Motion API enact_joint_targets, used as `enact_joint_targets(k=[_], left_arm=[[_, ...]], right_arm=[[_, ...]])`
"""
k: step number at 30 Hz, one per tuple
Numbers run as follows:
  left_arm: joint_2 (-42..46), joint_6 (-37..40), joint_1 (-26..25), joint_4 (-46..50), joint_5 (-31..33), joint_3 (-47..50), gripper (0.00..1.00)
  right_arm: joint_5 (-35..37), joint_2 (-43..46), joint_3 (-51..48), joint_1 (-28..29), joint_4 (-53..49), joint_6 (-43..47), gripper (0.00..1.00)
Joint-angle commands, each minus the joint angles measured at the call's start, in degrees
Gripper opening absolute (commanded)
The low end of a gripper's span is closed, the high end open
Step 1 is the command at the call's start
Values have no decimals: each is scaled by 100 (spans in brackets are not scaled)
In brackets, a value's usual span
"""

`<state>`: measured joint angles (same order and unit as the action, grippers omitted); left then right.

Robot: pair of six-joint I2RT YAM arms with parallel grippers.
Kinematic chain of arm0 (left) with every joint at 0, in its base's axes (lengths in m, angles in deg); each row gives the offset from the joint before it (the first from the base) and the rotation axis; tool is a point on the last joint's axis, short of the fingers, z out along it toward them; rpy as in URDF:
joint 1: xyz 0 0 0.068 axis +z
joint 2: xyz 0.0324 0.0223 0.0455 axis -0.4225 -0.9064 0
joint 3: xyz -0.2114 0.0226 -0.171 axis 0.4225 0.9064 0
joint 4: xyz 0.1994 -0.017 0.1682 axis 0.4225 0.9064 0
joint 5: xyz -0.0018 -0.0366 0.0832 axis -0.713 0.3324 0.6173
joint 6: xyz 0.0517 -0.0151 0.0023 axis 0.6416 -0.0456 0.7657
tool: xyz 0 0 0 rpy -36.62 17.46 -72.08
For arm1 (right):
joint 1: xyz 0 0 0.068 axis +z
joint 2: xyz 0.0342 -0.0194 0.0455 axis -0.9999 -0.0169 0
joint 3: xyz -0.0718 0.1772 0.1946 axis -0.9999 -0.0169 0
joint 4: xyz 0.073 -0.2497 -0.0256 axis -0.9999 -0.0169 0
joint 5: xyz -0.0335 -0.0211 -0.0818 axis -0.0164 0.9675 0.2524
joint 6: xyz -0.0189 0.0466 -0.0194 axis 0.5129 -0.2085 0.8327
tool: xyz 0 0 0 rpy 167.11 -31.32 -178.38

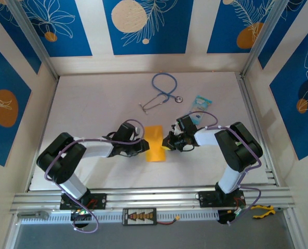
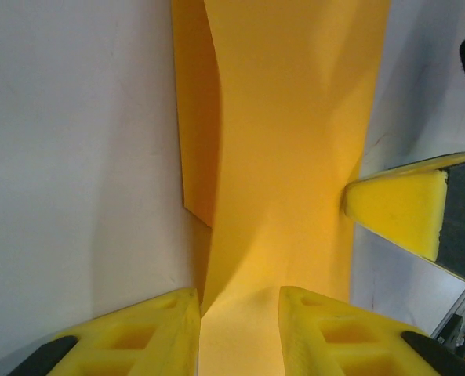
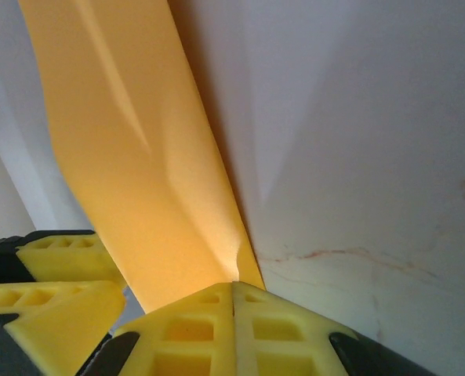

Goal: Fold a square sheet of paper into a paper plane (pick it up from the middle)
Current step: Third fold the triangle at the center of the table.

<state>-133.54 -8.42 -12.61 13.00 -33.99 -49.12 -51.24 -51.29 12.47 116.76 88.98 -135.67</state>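
Matt paper, moulded plastic, bare metal
The square sheet of paper (image 1: 155, 143) is thin, matt, softly creased; the right gripper (image 3: 233, 286) has dull yellow plastic fingers moulded in a grid; the table (image 1: 91, 104) is matt off-white; the rail (image 1: 154, 197) is ribbed bare metal.

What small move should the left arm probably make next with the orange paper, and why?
Probably close the left pincer on the sheet: the folded sheet runs into the gap between its parted fingers, while the right pincer is shut on the other edge, so both sides would be held.
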Motion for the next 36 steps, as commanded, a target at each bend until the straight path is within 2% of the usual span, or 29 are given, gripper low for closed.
enact_joint_targets(k=[1,5,14,19,27,29,34,35,36], left_arm=[[37,-105,182,-368,62,162,33],[25,-205,230,-645,-22,247,34],[-116,-527,241,-1212,-258,432,27],[-44,-564,240,-1178,-249,482,24],[73,-563,245,-1014,-180,496,10],[114,-564,253,-930,-153,478,4],[285,-554,250,-714,-119,429,3],[305,-548,251,-653,-113,413,3],[329,-544,248,-577,-109,380,2]], right_arm=[[392,-123,-238,-19,-636,-69,3],[389,-107,-232,-22,-629,-68,3],[392,-86,-235,-22,-649,-61,3],[410,-64,-239,-22,-662,-60,3],[380,-20,-238,-20,-625,-44,4],[333,40,-260,-22,-550,17,6],[365,533,-164,-30,-703,406,14],[405,655,-158,-30,-735,452,17],[455,814,-157,-30,-751,482,24]])
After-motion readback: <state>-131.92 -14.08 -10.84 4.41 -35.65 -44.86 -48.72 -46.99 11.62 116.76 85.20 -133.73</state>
